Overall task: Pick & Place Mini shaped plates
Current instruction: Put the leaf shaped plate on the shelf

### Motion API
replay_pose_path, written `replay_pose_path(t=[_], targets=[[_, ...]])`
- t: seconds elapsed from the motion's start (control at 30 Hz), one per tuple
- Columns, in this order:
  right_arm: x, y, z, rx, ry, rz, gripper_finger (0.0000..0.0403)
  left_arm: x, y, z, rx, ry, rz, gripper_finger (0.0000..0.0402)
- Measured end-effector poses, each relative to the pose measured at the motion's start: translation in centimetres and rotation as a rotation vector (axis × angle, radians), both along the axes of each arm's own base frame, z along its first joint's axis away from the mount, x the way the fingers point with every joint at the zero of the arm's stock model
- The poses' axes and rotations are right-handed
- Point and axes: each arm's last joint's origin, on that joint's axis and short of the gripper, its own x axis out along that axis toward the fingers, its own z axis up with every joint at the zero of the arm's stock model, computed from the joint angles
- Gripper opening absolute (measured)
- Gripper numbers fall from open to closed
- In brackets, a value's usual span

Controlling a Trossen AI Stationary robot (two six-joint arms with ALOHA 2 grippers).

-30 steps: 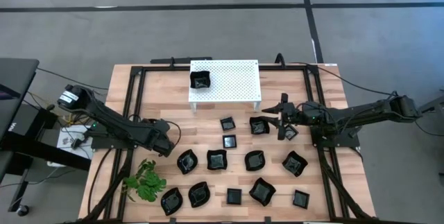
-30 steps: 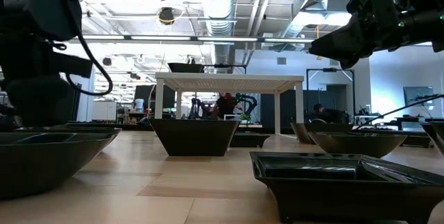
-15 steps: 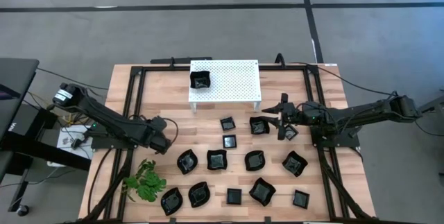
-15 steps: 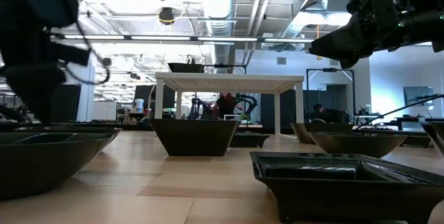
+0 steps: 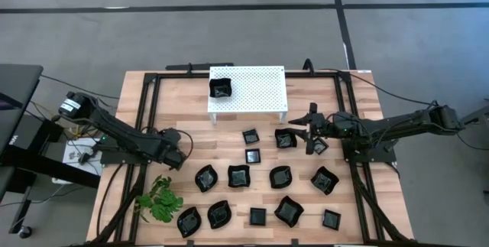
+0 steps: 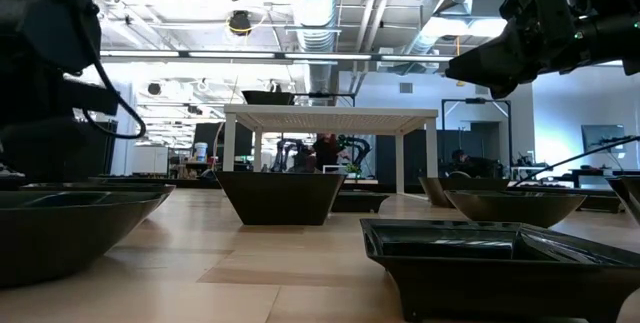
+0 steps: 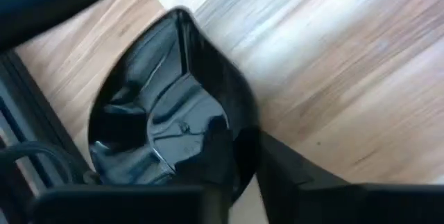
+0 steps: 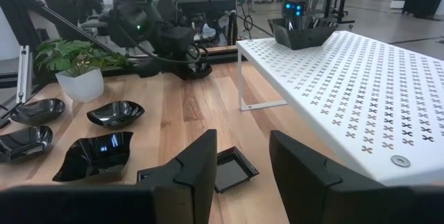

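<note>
From the overhead camera I count thirteen small black plates (image 5: 238, 177) lying on the wooden table (image 5: 183, 109). Five of them are little square ones and the other eight are leaf-shaped or wavy-edged. They are spread in loose rows across the middle and near side. A fourteenth, a deep square dish (image 5: 221, 88), sits on the one white perforated platform (image 5: 260, 86) at the far edge. One green plant (image 5: 160, 199) stands at the near left corner.

The left gripper (image 5: 177, 154) is low over the left part of the table, just beside the dark rail and up from the plant. Its wrist camera shows a fifteenth piece, a glossy leaf-shaped plate (image 7: 163, 123). The rim runs down between the two dark fingers (image 7: 291, 175), so the jaws look pinched on that rim, though the contact itself is partly hidden from me. I cannot tell whether that plate is resting on the wood or just clear of it.

The right gripper (image 5: 308, 132) hangs above the table on the right, near the two plates just in front of the platform. Its jaws are spread and hold nothing. Between them its wrist camera looks down on a flat square plate (image 8: 232, 168).
</note>
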Motion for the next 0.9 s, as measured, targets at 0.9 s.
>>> replay_pose_path(t=[0.9], targets=[[0.0,0.0,0.3,-0.001,-0.026,-0.001,0.0128,17.2,-2.5,16.5,0.399,-0.719,-0.762,0.0006]])
